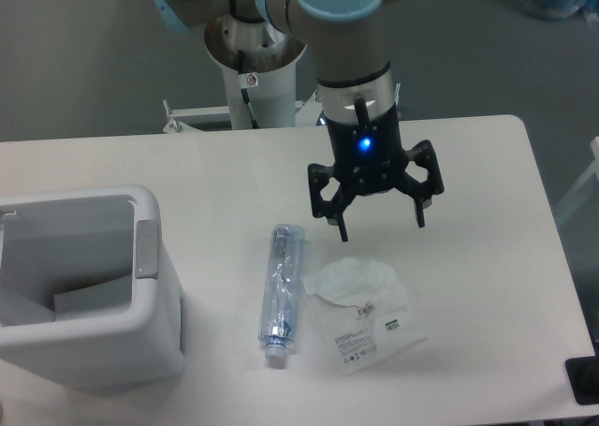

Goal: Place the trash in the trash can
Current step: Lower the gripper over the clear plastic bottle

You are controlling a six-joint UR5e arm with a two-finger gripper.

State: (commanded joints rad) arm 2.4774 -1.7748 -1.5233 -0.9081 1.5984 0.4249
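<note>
Camera view from above: you have a smooth white table with rounded corners filling most of the picture, matte and evenly lit. At its left edge stands the trash can, a boxy white plastic bin with thick walls, rounded corners and a flat grey-white tab on its right wall; inside it you can see pale flat surfaces, but what they are is unclear.

Your arm comes in from the top, its joints capped in light blue plastic, its wrist a grey cylinder with a blue light glowing on the black body below. The gripper hangs over the table with its jaws spread wide and released, two black angular fingers pointing down and nothing between them. It sits above and just beyond the upper edge of the bag, apart from it.

The bag lies flat on the table right of centre: thin, translucent white film, crinkled at the upper end, with a small printed label near its lower half. Just beside it on the left lies the bottle, slim, clear with a bluish tint, slightly crumpled along its body, on its side with the neck pointing toward the table's near edge. Bottle and bag are both well apart from the trash can.
</note>
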